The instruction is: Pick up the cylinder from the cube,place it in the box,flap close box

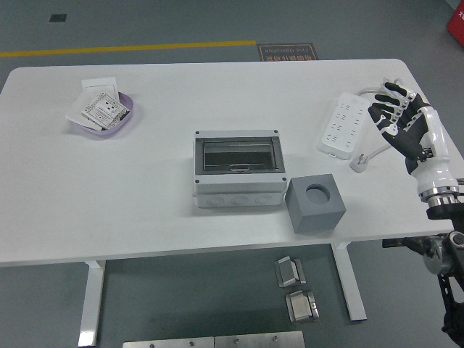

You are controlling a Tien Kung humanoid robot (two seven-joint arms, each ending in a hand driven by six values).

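Spread and holding nothing, the robot's right hand [401, 119] hangs over the far right side of the white table [145, 196], its black fingers [382, 112] fanned towards the left. Its white wrist and forearm run down to the picture's right edge, where the black arm joints show below the table's near edge.

Just left of the hand lies a white power strip [344, 132], angled on the tabletop, with its plug and white cable [362, 161] beside it and partly hidden behind the hand.

Near the middle of the table sits the grey plastic box [238, 170], rectangular, with its smoky transparent flap lying flat over the top opening. Whether anything is inside cannot be told through the flap. Touching or just beside its right front corner stands the dark grey cube [315, 203], turned a little askew, with a round hole in its top face. The hole looks empty, and no cylinder shows anywhere on the table.

At the far left, well apart from the box, a shallow lilac dish [127, 119] holds a few white printed cards [101, 107].

Under the table, on the grey floor, two small metal blocks [296, 288] lie one behind the other.
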